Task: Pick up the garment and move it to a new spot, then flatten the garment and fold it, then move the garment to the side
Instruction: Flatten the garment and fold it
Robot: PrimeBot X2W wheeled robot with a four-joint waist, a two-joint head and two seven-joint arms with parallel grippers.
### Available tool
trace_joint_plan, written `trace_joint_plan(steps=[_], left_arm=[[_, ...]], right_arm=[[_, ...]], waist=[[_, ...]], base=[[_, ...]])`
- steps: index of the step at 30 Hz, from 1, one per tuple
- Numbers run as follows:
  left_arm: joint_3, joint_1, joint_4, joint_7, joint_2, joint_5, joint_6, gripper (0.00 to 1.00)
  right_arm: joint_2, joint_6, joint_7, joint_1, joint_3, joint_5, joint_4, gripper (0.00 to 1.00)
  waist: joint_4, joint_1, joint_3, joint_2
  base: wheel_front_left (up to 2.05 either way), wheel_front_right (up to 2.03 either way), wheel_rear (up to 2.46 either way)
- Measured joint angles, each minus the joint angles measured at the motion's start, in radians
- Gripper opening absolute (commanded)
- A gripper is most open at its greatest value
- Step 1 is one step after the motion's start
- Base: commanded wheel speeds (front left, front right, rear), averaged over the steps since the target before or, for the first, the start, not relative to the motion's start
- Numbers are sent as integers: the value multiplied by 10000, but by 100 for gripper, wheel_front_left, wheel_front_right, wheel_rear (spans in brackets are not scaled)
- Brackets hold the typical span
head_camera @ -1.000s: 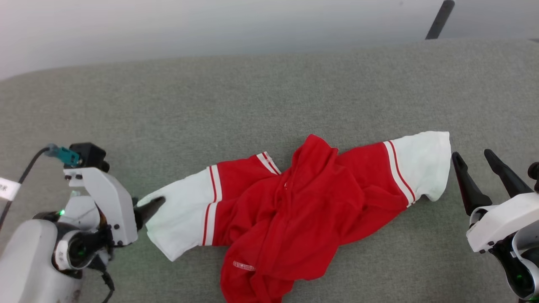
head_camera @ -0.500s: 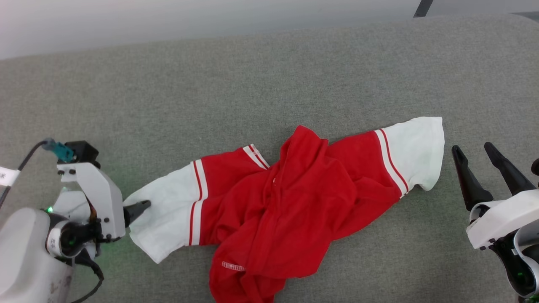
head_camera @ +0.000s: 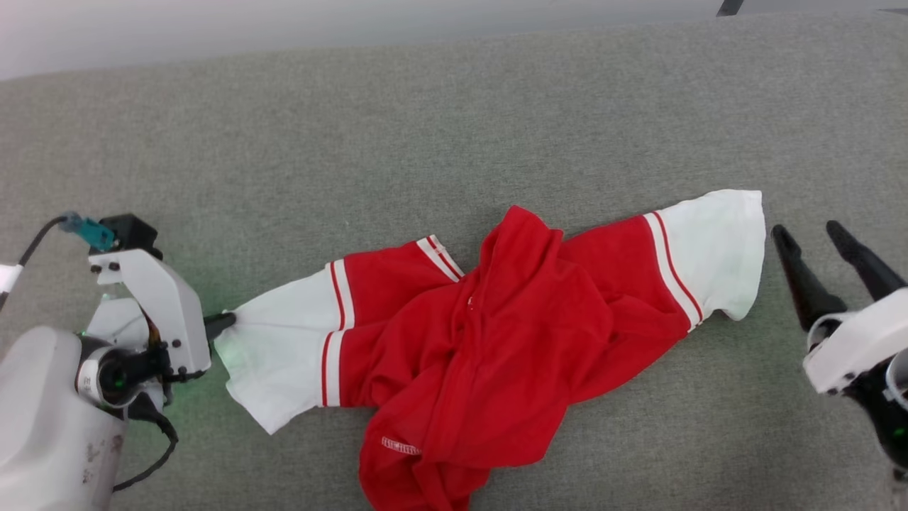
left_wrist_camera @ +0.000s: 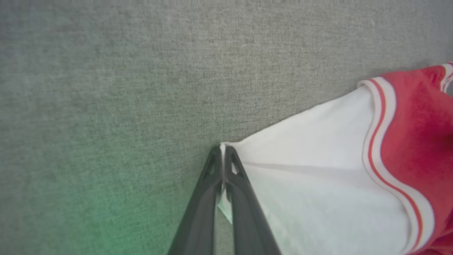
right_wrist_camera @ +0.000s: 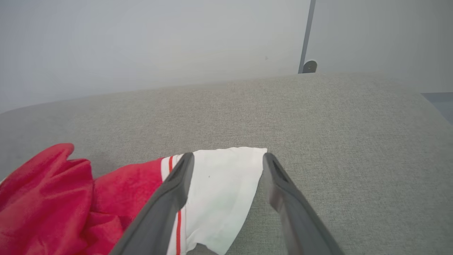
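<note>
- Left pincer [head_camera: 225, 321] is clamped shut on the outer corner of the white left sleeve [head_camera: 277, 362]. In the left wrist view a sliver of white cloth shows pinched between the two dark fingers [left_wrist_camera: 222, 150].
- Right pincer [head_camera: 806, 228] stands wide open and holds nothing. It is just beside the white right sleeve [head_camera: 716, 248], with a strip of bare fabric between them. From its own wrist camera the cuff sits framed between the fingers [right_wrist_camera: 228, 156].
- The garment [head_camera: 496, 341] lies on the grey fabric surface [head_camera: 425, 128], towards its near edge and roughly between the two arms.
- Its long axis runs sleeve to sleeve, from the robot's near left to its right and a little farther away, so it sits on a slant.
- The red body is heaped in the middle. One peak points away from the robot, and a loose fold spills back towards it.
- Progress looks early to me: one sleeve is gripped and the other is not yet taken.
- The shirt is crumpled, neither flat nor folded. Nothing shows that it has been moved to a new spot.
- Flattening, folding and setting it aside all look left to do.
</note>
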Motion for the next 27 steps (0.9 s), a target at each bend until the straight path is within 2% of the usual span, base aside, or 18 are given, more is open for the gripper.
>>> trace_joint_plan(steps=[7,17,27], left_arm=[[-165,-348,132,-105,-134,2,-79,0],[-616,-902,151,31,-405,73,-194,0],[-911,-1514,201,58,-663,6,-357,0]], right_arm=[[-696,0,1325,-1082,44,368,984,100],[-1538,0,3774,-2715,301,1070,3116,100],[-1626,0,5001,-4319,370,1290,5371,100]], waist=[[187,0,228,0],[636,0,604,0],[1116,0,1110,0]], base=[[0,0,0],[0,0,0],[0,0,0]])
